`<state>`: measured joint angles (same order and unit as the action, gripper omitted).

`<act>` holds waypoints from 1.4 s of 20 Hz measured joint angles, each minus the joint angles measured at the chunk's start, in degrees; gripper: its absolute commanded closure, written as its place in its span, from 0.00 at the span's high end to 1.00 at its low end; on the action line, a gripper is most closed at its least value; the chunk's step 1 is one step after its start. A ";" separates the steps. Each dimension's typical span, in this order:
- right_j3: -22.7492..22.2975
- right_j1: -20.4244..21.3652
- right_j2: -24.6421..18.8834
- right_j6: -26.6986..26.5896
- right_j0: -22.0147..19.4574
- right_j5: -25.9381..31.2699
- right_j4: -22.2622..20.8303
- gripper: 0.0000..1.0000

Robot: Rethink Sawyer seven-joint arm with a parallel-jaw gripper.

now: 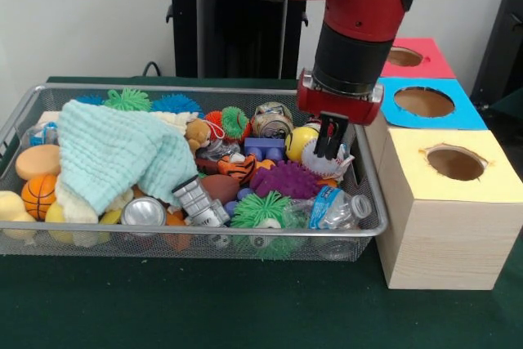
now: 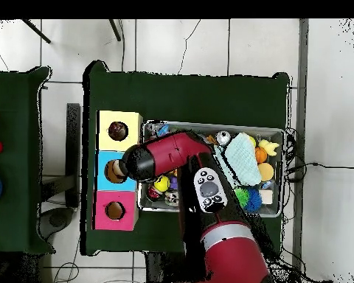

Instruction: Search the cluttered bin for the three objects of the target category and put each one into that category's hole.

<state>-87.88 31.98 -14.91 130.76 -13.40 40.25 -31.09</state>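
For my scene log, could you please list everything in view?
bin: one, wire mesh, on the green table
cloth: one, mint, bin's left part
boxes: three, yellow, blue, pink tops, each with a hole, right of bin
cans: at least two, silver, in bin
spiky balls: several, purple, green, blue
basketball: one, orange, left end
bottle: one, clear, front right
arm: one, red and black
hand: one, black, among toys at right
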 measured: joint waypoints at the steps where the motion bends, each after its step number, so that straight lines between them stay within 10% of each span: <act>1: -0.54 0.67 0.10 0.00 -0.18 0.01 0.00 0.00; 14: -4.76 7.77 0.33 0.00 -4.12 3.82 -0.05 0.00; 28: -5.23 3.23 0.31 0.00 -4.98 -0.53 -0.13 0.00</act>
<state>-93.11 35.21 -14.60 130.76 -18.38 39.71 -31.22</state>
